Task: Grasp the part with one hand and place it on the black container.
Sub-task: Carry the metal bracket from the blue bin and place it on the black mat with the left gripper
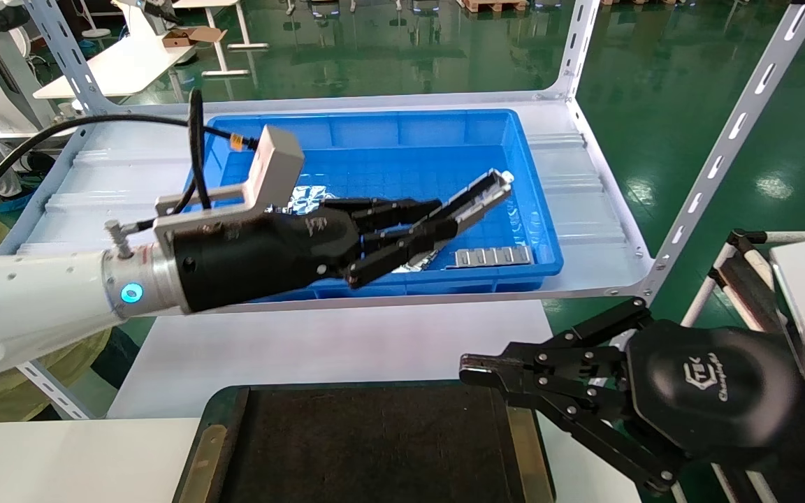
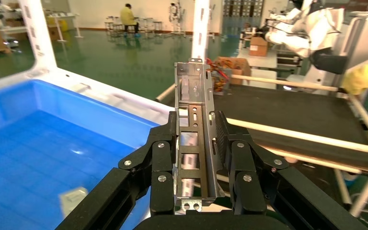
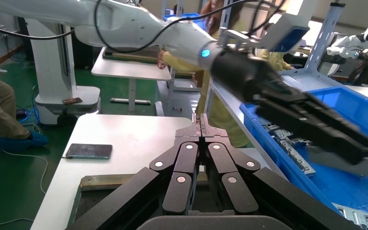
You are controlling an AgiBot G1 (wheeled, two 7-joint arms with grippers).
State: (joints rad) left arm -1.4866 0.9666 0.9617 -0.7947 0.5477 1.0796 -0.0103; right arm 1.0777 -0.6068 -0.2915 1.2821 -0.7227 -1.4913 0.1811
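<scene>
Above the blue bin (image 1: 374, 133), clear of its floor: left hand (image 1: 402, 234) clamped on the part (image 2: 194, 134), channel running out past the fingertips. Nearer, black container (image 1: 374, 447) bare. Beside its right edge, right hand (image 1: 476, 367) with fingers pressed together, holding nothing; palm logo legible.

Shelf and table with their loads

A white metal shelf (image 1: 584, 209) at twelve o'clock carries the big blue bin (image 1: 388, 147), which sits directly on it. Nearer, at six o'clock, a white table (image 1: 318, 342) bears the black container (image 1: 374, 447); the right wrist view shows a phone (image 3: 88, 151) lying flat on that table.
</scene>
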